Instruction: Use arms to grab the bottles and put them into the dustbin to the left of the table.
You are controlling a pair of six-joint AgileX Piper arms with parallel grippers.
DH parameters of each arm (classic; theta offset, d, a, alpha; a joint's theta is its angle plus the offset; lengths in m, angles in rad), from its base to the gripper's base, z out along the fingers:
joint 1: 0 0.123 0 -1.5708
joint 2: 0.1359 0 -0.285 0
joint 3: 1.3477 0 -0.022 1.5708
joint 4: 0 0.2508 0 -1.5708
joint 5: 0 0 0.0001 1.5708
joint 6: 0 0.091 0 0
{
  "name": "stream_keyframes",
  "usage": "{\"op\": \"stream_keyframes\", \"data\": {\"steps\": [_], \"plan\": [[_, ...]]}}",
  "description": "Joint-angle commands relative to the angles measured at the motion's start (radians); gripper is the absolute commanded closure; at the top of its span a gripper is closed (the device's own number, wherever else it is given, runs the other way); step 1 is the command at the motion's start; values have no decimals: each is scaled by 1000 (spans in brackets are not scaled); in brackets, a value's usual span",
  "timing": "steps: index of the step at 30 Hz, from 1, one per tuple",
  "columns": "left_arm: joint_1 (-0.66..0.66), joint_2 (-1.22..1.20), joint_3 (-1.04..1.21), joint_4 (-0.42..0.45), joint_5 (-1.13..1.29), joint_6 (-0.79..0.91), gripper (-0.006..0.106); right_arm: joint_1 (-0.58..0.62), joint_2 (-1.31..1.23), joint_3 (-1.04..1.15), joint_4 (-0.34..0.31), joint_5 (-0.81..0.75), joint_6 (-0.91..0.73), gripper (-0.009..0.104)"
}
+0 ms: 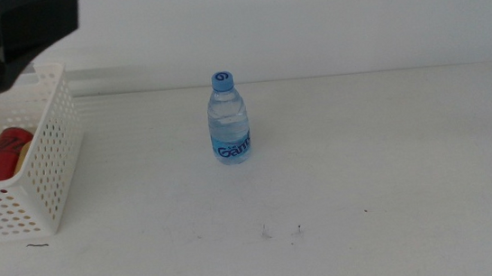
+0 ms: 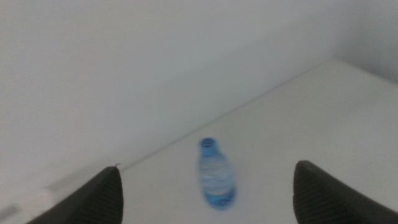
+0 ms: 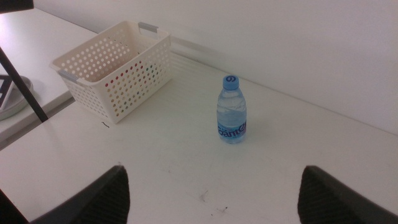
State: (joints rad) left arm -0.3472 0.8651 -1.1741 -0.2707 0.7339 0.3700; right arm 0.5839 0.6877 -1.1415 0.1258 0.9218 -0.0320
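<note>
near the middle of the worktop (image 1: 396, 187) the water bottle (image 1: 228, 119) stands upright on its own, blue cap on, well apart from the basket (image 1: 45, 166) at the left edge. i can see something red (image 1: 5, 152) already lying in that basket, with a yellowish thing beside it that i cannot make out clearly. my left end effector (image 2: 208, 193) hangs above the basket side, its jaws spread wide and holding nothing; the wrist view is blurred, with the bottle framed between the jaws but far off. my right end effector (image 3: 211, 193) waits back from the bottle, jaws also wide apart and empty.

the risk i judge biggest is tipping: the bottle is tall and narrow, so one jaw touching before the other could knock it over and send it rolling. a grip high near the cap could let it swing or slip. on the drop, releasing short of the rim would put it on the worktop, not in the basket.
</note>
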Motion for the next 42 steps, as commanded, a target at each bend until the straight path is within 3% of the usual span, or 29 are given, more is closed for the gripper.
{"op": "stream_keyframes", "data": {"steps": [1,10,14,18,20,23,33,42], "plan": [[-2,-4,-3,69,-30,-3,7,2,4,-8,-11,-10,-1,6],[-2,-5,99,69,-284,-15,7,2,4,-8,-8,-10,-1,6],[-3,-5,206,90,-340,-195,7,2,4,-8,-8,-10,-1,6],[-47,-5,306,239,-438,-331,7,2,4,-8,-8,-10,-1,6],[-100,-3,373,346,-560,-406,7,2,4,-8,-8,-10,-1,6],[-143,7,489,437,-745,-492,7,2,4,-8,-8,-10,-1,6],[-151,162,687,427,-1081,-527,7,2,4,-8,-8,-10,-1,6],[-151,333,705,443,-1248,-492,7,2,4,-8,-8,-10,-1,6]]}}
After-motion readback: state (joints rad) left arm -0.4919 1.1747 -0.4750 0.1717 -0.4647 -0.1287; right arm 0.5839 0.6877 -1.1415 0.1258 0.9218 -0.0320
